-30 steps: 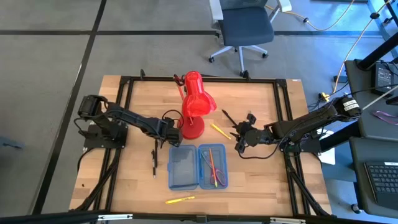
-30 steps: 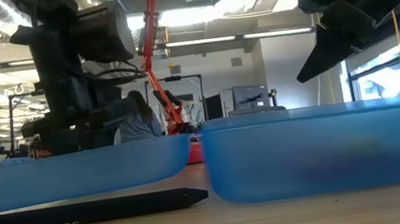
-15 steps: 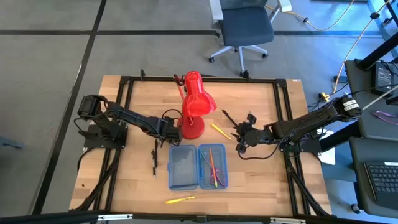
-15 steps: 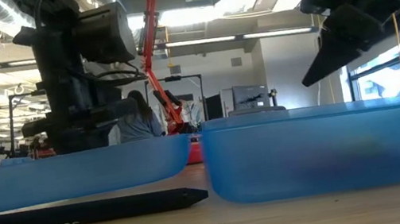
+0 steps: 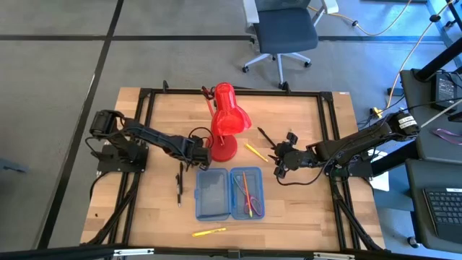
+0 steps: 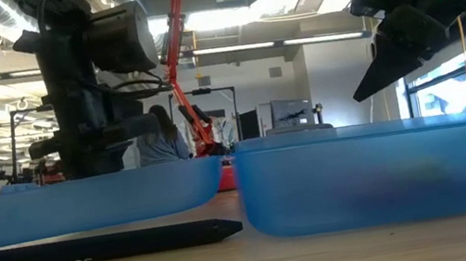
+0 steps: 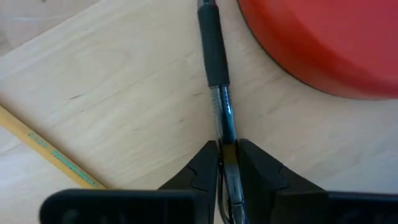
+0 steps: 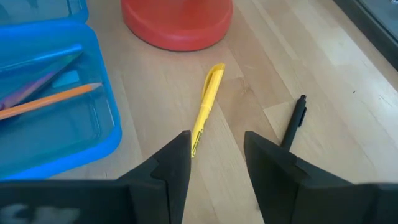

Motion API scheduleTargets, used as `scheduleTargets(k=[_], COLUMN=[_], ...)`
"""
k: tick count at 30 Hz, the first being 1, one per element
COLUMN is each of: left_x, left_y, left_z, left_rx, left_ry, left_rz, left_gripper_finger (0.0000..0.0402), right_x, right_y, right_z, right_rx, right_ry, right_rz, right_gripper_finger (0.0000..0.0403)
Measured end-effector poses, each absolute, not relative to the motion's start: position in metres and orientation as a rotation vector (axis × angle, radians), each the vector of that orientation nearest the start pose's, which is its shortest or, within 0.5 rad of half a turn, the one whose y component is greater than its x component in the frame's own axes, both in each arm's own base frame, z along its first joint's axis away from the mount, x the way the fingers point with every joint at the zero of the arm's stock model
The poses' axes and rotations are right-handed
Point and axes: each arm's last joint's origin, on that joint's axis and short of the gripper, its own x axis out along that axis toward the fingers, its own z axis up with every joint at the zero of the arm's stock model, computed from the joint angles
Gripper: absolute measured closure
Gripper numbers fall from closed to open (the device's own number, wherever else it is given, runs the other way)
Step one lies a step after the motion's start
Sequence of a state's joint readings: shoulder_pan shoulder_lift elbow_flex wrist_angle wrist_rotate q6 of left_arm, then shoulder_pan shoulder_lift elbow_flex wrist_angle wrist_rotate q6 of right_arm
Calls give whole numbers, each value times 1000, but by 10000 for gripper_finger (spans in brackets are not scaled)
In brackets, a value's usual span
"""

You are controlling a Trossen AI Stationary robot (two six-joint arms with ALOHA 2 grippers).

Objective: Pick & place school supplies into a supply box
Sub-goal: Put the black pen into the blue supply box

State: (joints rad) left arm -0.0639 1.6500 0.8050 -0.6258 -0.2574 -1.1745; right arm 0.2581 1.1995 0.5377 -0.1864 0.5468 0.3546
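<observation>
The open blue supply box [image 5: 214, 195] lies near the table's front; its right half holds a pair of scissors and an orange pencil. My left gripper [image 5: 196, 153] stands beside the red lamp's base [image 5: 222, 149], shut on a clear-barrelled pen with a black grip [image 7: 214, 59]. A wood-tone pencil [image 7: 50, 151] lies close by. My right gripper [image 8: 216, 155] hovers open above a yellow pen [image 8: 206, 111], with a black pen [image 8: 293, 122] beside it. Another black pen [image 5: 180, 186] and a yellow highlighter [image 5: 209, 232] lie on the table. My left gripper pinches the pen's clear barrel [image 7: 225, 134], just behind the black grip, between its two fingers [image 7: 204, 167]. The fingers come from above, pointing steeply down, and lie across the pen. The pen lies flat on the table, alongside the lamp base.
The red desk lamp [image 5: 229, 119] rises at the table's middle, its base right against the held pen. A black frame [image 5: 144, 101] runs round the tabletop. An office chair [image 5: 285, 32] stands beyond the far edge. Bare wood lies at the front right [image 5: 303, 209].
</observation>
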Motion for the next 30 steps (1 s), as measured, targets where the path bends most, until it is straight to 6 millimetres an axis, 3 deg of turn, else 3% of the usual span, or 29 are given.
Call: scheduleTargets(k=[8, 16, 24, 30], left_x=[252, 252, 281, 304], left_y=[-8, -13, -55, -94], left_z=[142, 173, 195, 205], left_rx=[-701, -796, -889, -864], left_ry=[1133, 1000, 767, 719], left_rz=[921, 777, 345, 304], left_gripper_finger=[364, 365, 369, 370], right_x=[212, 211, 209, 209], right_y=[40, 40, 39, 39], right_z=[176, 176, 174, 174], right_rx=[-4, -8, -25, -45], right_ry=[729, 737, 767, 772], right_rz=[-404, -406, -409, -402], right_gripper_finger=[250, 250, 250, 250])
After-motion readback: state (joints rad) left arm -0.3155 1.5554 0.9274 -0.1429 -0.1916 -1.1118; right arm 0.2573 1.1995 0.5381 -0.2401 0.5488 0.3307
